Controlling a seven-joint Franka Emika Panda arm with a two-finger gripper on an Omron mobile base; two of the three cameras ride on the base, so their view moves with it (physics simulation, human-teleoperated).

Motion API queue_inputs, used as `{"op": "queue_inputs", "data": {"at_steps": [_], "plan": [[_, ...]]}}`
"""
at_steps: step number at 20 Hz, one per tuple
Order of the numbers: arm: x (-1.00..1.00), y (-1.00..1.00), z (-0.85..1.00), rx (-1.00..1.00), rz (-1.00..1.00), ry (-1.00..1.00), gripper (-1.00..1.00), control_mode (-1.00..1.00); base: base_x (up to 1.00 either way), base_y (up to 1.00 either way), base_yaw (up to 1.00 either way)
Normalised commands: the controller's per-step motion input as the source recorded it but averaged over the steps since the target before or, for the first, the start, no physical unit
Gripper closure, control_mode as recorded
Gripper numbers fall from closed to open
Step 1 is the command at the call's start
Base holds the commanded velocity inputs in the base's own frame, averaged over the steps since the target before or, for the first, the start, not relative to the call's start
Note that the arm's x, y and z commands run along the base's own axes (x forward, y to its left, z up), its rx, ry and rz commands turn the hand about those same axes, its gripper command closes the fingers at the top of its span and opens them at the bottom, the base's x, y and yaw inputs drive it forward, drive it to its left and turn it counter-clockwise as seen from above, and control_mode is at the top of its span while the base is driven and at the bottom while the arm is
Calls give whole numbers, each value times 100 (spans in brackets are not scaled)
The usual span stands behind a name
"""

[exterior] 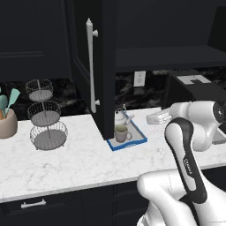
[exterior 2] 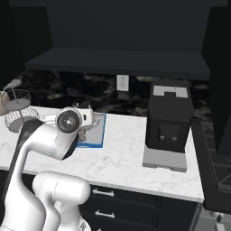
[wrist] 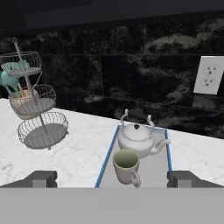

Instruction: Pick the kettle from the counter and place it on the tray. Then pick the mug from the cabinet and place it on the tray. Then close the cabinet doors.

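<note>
The white kettle [wrist: 138,139] and the beige mug [wrist: 126,165] both stand on the blue-rimmed grey tray [wrist: 156,171], the mug in front of the kettle. In the left base view the tray [exterior: 137,137] lies on the marble counter [exterior: 79,159] with the kettle [exterior: 120,117] and mug [exterior: 121,132] on it, just below the open left cabinet door [exterior: 102,66]. My gripper [exterior: 152,118] hovers in front of the tray, level with the kettle. Its jaws stand open with nothing between them, and the gripper [wrist: 112,179] faces the tray. The cabinet shelf [exterior: 167,57] is bare.
A three-tier wire basket stand [exterior: 44,115] and a tan utensil holder [exterior: 6,122] stand at the counter's left. A black coffee machine [exterior 2: 169,119] sits to the right of the tray [exterior 2: 94,134]. A wall outlet [wrist: 210,75] is on the dark backsplash. The right cabinet door [exterior 2: 221,81] hangs open.
</note>
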Motion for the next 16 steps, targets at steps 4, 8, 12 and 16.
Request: {"op": "queue_inputs", "data": {"at_steps": [4, 8, 12, 16], "plan": [[-37, 0, 34, 0, 0, -18, -100, -100, 0, 0, 0], [-43, 1, 26, 3, 3, -17, -100, -100, 0, 0, 0], [-45, 22, 29, 1, 7, -19, -100, -100, 0, 0, 0], [-48, 31, 21, -5, 33, -30, -100, -100, 0, 0, 0]]}}
